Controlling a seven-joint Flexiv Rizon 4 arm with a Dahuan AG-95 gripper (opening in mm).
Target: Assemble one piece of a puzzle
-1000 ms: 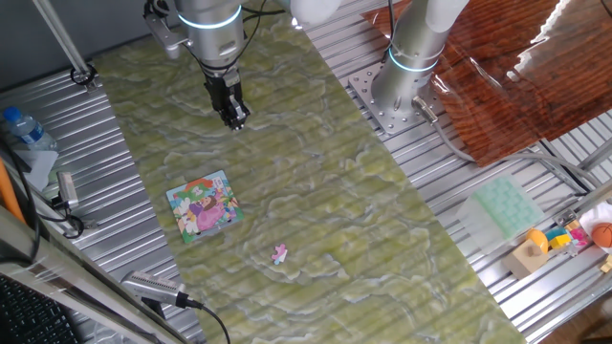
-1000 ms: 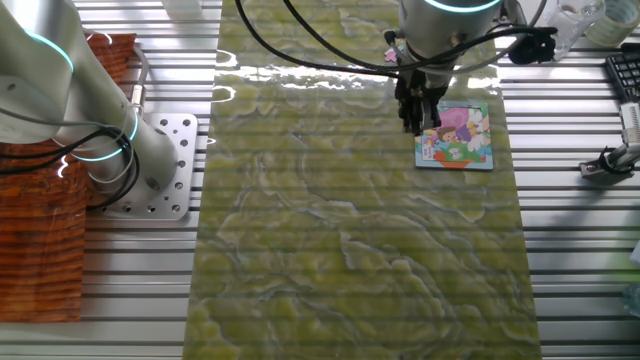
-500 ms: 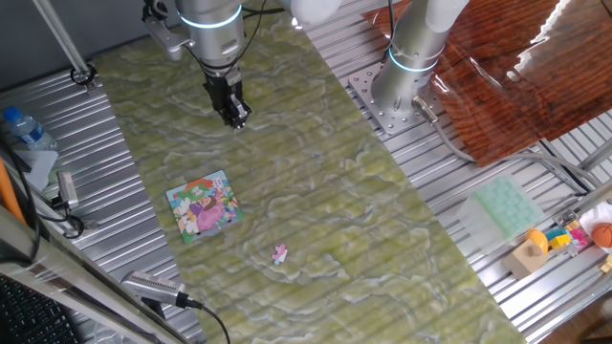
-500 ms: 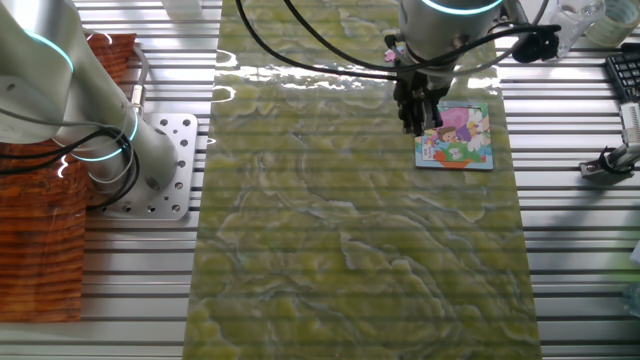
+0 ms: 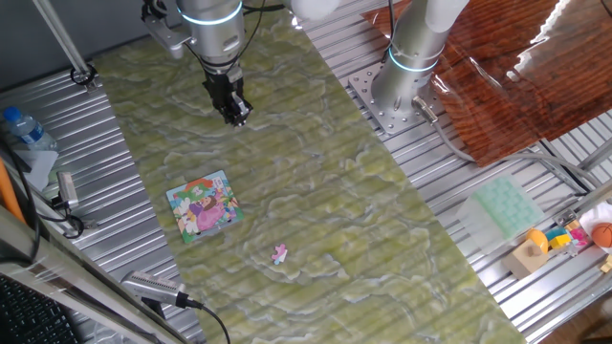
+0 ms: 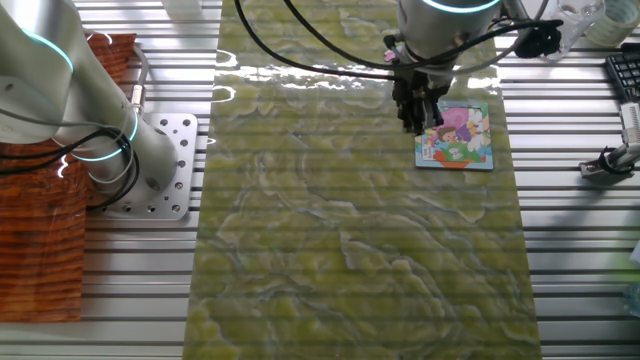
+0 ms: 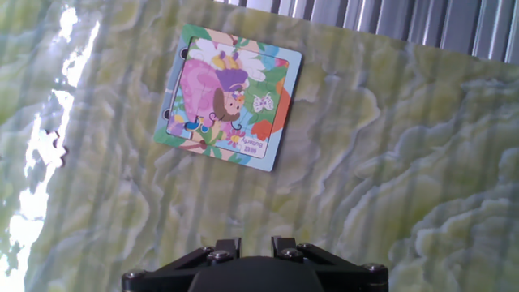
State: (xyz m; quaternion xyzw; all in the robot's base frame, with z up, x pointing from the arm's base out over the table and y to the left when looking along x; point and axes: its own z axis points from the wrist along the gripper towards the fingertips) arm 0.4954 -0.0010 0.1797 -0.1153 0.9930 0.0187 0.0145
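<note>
1. While the arm is hanging above it, the green marbled surface (image 5: 316, 182) is lying across the ribbed metal bench and is carrying both the puzzle and the piece.
2. A second, idle arm (image 5: 416, 48) is standing on a bolted metal plate just beside the surface's edge, next to a reddish wooden board (image 5: 516, 76).
3. The working arm is reaching down from the far end of the surface, with black cables trailing from its wrist in the other fixed view.
4. A pale green tray (image 5: 505, 207) is sitting on the metal bench off the surface, near some small coloured toys.
5. The puzzle (image 5: 203, 205) is lying flat on the surface near one long edge, well apart from the end effector in one fixed view; in the other fixed view the fingers are overlapping its corner.
6. The end effector (image 5: 234, 117) is pointing down above the surface and holding nothing; its fingers are looking close together, but I cannot tell whether they are fully pressed together.
7. The piece (image 5: 279, 253) is lying loose on the surface, apart from the puzzle and far from the end effector; in the hand view it is showing at the left edge (image 7: 53, 148).
</note>
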